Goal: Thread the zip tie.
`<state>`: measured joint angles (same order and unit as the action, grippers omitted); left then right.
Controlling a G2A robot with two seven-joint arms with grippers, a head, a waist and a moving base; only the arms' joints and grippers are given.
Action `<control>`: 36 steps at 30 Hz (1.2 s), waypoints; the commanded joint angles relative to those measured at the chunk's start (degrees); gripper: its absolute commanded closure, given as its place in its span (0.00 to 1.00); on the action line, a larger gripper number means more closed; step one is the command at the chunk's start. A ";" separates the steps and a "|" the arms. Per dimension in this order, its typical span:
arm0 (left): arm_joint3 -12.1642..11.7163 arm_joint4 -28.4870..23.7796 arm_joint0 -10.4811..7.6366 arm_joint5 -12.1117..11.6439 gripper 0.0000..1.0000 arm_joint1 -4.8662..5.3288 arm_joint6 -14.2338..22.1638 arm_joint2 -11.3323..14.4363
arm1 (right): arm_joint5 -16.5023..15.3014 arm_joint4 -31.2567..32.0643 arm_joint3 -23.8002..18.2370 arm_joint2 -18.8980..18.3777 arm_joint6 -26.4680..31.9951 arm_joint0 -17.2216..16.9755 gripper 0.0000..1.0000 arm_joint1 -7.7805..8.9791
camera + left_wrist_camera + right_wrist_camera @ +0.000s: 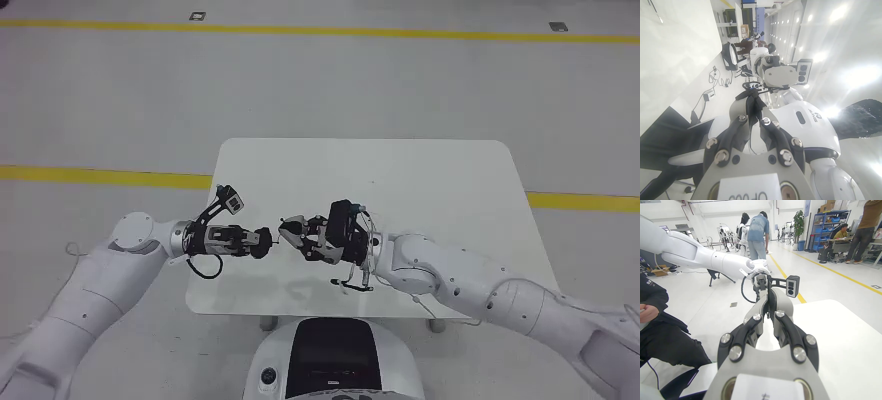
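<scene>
A thin black zip tie (768, 302) stands pinched between the pads of my right gripper (769, 306), which is shut on it. Its far end reaches the left gripper (761, 281) just beyond. In the top view the two grippers meet tip to tip above the front part of the white table (420, 180): the left gripper (263, 238) faces the right gripper (289, 228), a short gap apart. In the left wrist view my left gripper (752, 95) is shut, with a thin black strand of the zip tie (764, 91) running from its tips toward the right gripper (772, 89).
The table's back and right half (450, 200) lie bare. A seated person in dark clothes (662, 321) is close to the table's front corner. Other people and shelving stand far back in the room.
</scene>
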<state>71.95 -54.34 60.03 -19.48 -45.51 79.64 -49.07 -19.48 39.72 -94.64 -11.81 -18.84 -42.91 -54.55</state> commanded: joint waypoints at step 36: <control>0.00 0.00 0.00 0.00 1.00 0.00 0.00 0.00 | 0.00 -0.57 0.50 2.07 -0.69 0.68 1.00 0.37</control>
<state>71.95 -54.33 60.03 -19.48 -45.51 79.64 -49.07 -19.48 39.17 -94.13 -9.74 -19.50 -42.21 -54.21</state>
